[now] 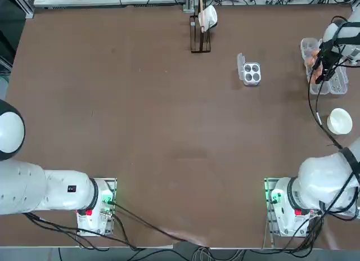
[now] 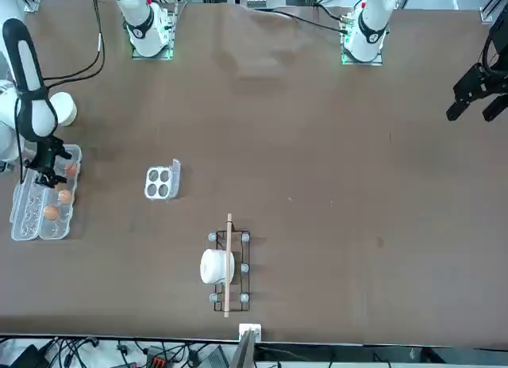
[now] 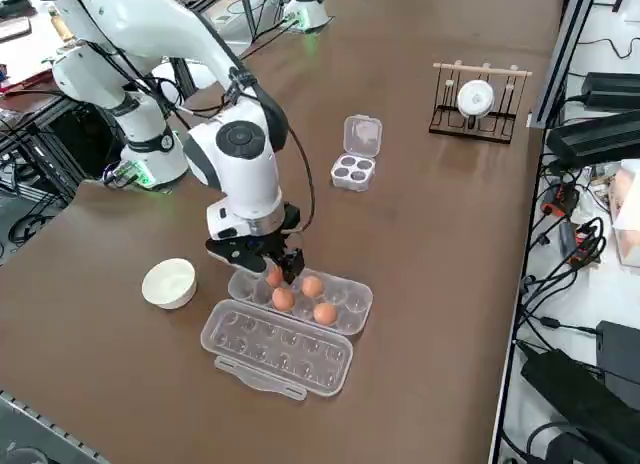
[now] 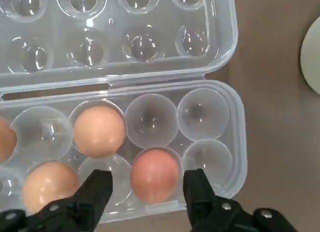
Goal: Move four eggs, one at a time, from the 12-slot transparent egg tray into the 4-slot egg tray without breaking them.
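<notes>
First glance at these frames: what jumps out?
The right gripper hangs low over the 12-slot transparent egg tray, fingers open astride one of the four orange-brown eggs near the tray's end, not yet clamped. The tray lies open by the table's edge on the robot's right, next to a white bowl. The 4-slot egg tray sits empty toward the table's middle.

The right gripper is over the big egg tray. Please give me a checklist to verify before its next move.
1. Right gripper straddles one egg: ok.
2. Fingers open, not yet pressing the egg: ok.
3. Neighbouring eggs outside the fingers: ok.
4. 12-slot tray lid lies open: ok.
5. 4-slot tray open with empty cups: ok.
6. Egg shell uncracked: cannot tell.
</notes>
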`<state>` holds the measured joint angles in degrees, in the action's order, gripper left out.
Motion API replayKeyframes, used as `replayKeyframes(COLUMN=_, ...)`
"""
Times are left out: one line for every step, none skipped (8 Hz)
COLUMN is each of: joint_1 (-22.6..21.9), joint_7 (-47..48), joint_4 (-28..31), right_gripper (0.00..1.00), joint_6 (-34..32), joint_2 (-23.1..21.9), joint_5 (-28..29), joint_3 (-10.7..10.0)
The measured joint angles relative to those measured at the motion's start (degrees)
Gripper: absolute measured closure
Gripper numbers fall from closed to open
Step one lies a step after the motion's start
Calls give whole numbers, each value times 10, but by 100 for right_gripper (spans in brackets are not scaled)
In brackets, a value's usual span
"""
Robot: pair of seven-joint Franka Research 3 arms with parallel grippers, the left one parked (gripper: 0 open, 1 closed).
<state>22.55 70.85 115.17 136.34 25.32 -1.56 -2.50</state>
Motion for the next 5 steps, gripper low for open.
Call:
replayKeyframes(joint_1=0, joint_7=1, joint_4=1, right_gripper=14, joint_6=5, joint_2=4, joint_5=2, joint_3=0)
replayKeyframes(joint_1=0, joint_7=1, joint_4=2, right_gripper=15, joint_6=6, joint_2=7, joint_5=4, joint_3=0)
replayKeyframes(joint_1=0, joint_7=2, joint_4=2, right_gripper=17, joint_6=6, joint_2=8, joint_5=4, joint_3=0)
replayKeyframes(joint_1=0, joint_7=3, joint_4=2, right_gripper=19, joint_6=7, joint_2=8, joint_5=4, joint_3=0)
replayKeyframes(joint_1=0, joint_7=3, joint_4=2, right_gripper=22, joint_6=7, joint_2=8, joint_5=5, joint_3=0)
